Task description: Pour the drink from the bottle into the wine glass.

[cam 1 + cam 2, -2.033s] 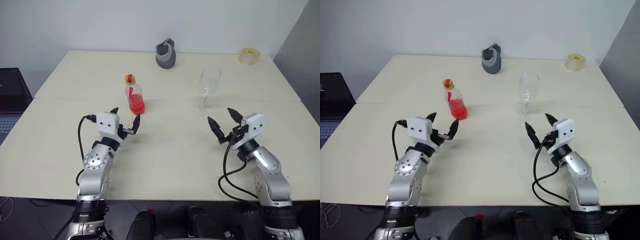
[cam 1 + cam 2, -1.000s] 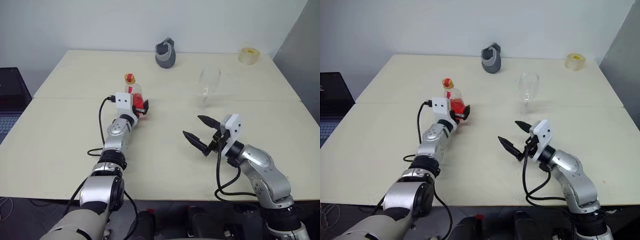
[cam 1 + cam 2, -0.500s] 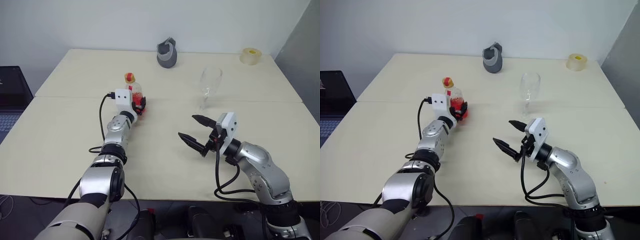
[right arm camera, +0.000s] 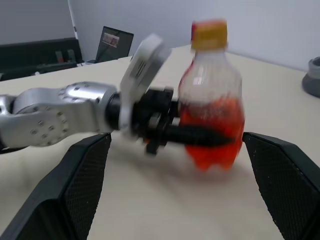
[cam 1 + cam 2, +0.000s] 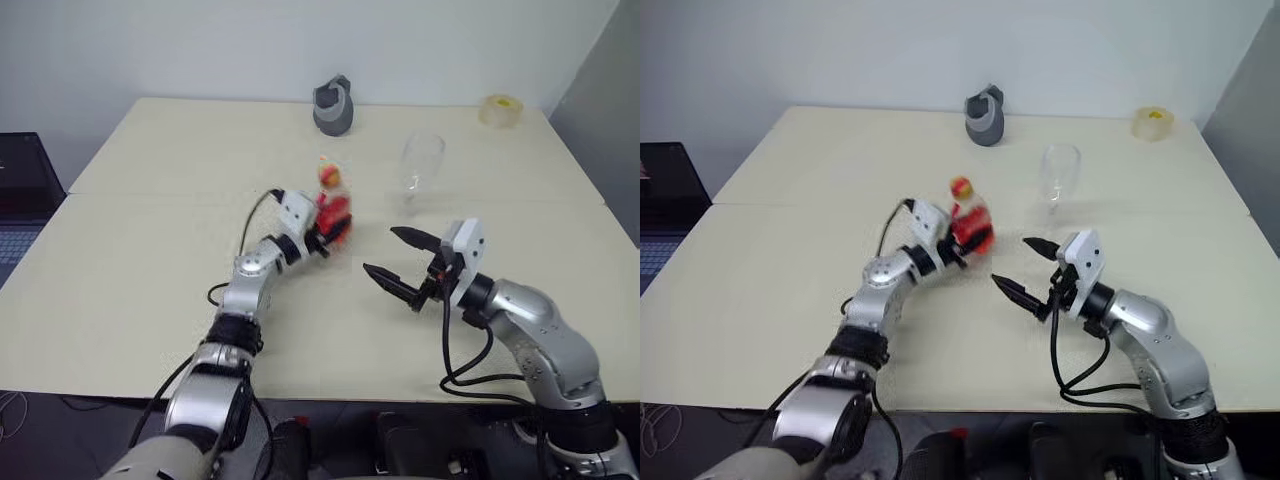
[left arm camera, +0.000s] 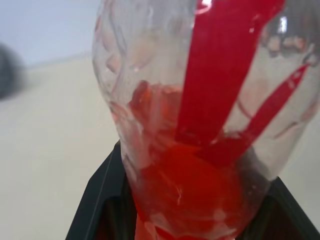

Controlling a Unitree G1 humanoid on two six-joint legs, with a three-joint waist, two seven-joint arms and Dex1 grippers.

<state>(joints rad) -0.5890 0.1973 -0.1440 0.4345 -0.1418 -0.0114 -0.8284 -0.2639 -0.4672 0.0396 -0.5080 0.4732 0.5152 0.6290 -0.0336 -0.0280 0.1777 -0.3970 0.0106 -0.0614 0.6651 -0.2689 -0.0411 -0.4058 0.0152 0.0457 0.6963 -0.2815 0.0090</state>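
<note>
The left gripper (image 5: 325, 232) clamps the small clear plastic bottle (image 5: 331, 205) of red drink above the cream surface (image 5: 130, 270); the right gripper (image 5: 393, 255) gapes beside it, near the clear stemmed wine glass (image 5: 418, 170).

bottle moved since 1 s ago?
Yes. The bottle, gripped by the left gripper, has shifted right toward the wine glass, off its old spot near the table seam.

bottle (image 4: 212, 95): clear glossy plastic, yellow cap | drink (image 6: 195, 195): translucent red liquid | wine glass (image 5: 420, 165): clear smooth glass | left end effector (image 5: 328, 233): matt black fingers, white plastic housing | right end effector (image 5: 395, 270): matt black fingers | tabletop (image 5: 120, 270): smooth matt cream surface | arms: brushed silver metal
</note>
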